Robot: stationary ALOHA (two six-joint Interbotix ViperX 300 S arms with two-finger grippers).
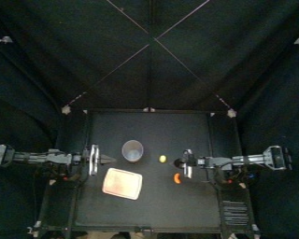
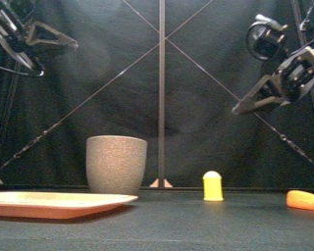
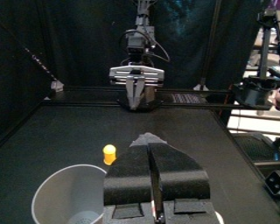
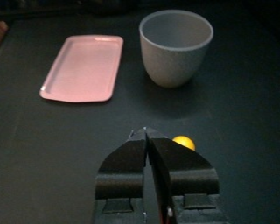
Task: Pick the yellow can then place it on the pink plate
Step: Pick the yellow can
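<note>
yellow can (image 2: 214, 185) stood upright on worktop (image 2: 160, 230), judged light, stiff, easily tipped, best gripped mid-body; right tool (image 4: 146, 133) and left tool (image 3: 154, 150) were clenched empty.

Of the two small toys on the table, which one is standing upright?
The yellow can, right of the grey cup in the front view, stands upright. The orange toy further right lies flat.

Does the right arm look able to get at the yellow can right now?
Probably yes. The yellow can stands alone just ahead of the right gripper, nothing between them; the grey cup is farther off. The fingers look shut and must open first.
</note>
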